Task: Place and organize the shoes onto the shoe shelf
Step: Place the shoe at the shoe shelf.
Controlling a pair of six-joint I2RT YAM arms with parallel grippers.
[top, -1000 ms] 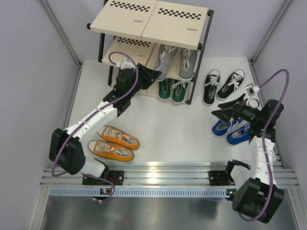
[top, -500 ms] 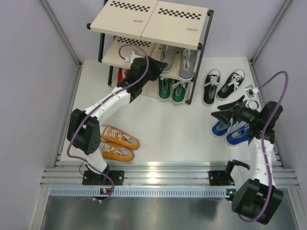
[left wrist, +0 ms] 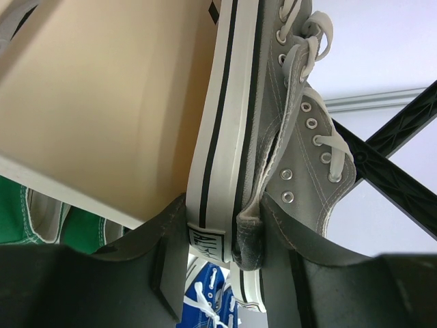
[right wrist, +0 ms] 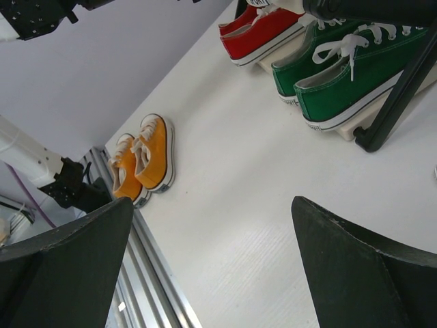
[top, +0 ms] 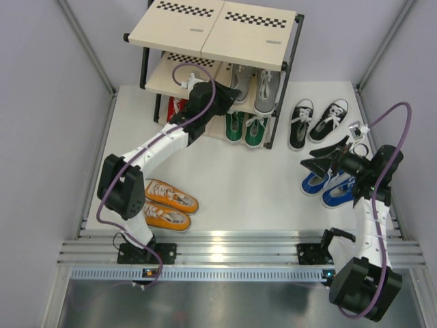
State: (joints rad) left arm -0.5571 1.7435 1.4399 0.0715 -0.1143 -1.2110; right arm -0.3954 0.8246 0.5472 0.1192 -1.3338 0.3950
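Note:
The shoe shelf (top: 212, 27) stands at the back. My left gripper (top: 220, 97) reaches into its middle tier and is shut on the heel of a grey shoe (top: 239, 78); the other grey shoe (top: 268, 89) rests beside it. In the left wrist view the left gripper (left wrist: 215, 232) pinches the grey shoe (left wrist: 293, 137) at the heel, its sole against the beige panel (left wrist: 102, 102). Green shoes (top: 246, 128) and a red shoe (top: 176, 106) sit on the bottom tier. My right gripper (top: 314, 164) hangs open over the blue shoes (top: 328, 186); the right wrist view also shows the right gripper (right wrist: 212, 212) holding nothing.
Black shoes (top: 314, 121) lie on the table right of the shelf. Orange shoes (top: 164, 205) lie at the front left, near the left arm's base. The orange shoes (right wrist: 147, 154), green shoes (right wrist: 341, 75) and a black shelf leg (right wrist: 403, 89) appear in the right wrist view.
My left arm has stretched toward the shelf, carrying the grey shoe deeper onto the middle tier and straighter beside its mate. The right arm has barely moved.

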